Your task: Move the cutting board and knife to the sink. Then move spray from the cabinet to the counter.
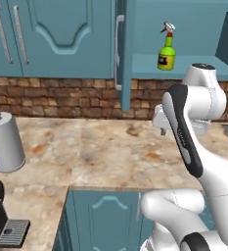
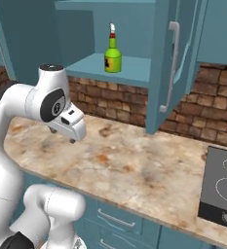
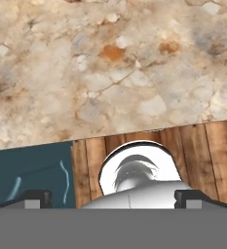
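Hand view shows the pincer (image 3: 113, 198) spread over the counter (image 3: 110, 68) — its 2 tips cut off by the grey band.

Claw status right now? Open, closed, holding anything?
Claw: open, holding nothing, fingertips spread wide above the beige-tan mottled stone counter.
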Motion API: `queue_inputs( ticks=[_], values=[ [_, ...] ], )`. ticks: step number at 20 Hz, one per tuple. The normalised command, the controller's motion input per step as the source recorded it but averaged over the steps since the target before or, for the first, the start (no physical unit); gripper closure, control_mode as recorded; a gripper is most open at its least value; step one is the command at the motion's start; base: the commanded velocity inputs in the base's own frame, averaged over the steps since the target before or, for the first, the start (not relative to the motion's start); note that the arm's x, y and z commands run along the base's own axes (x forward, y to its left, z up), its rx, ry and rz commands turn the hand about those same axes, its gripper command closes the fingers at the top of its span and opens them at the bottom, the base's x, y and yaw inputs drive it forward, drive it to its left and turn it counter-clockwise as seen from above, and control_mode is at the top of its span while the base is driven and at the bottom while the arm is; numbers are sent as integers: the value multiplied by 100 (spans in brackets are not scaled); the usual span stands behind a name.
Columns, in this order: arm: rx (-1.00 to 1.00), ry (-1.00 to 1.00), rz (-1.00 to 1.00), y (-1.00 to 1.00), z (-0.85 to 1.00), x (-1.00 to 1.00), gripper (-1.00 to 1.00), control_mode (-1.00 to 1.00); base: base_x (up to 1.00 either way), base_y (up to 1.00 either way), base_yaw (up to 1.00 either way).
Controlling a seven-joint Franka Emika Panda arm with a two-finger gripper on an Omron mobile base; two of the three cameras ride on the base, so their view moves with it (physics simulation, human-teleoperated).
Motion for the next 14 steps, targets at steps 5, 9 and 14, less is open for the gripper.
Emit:
queue_inputs(
  ticks=[5, 9, 14],
  values=[
    [0, 0, 0, 0, 0, 0, -100, 100, 92, -70, -33],
    [0, 0, 0, 0, 0, 0, -100, 100, 39, -64, -29],
    [0, 0, 0, 0, 0, 0, -100, 100, 100, -20, -4]
  ],
)
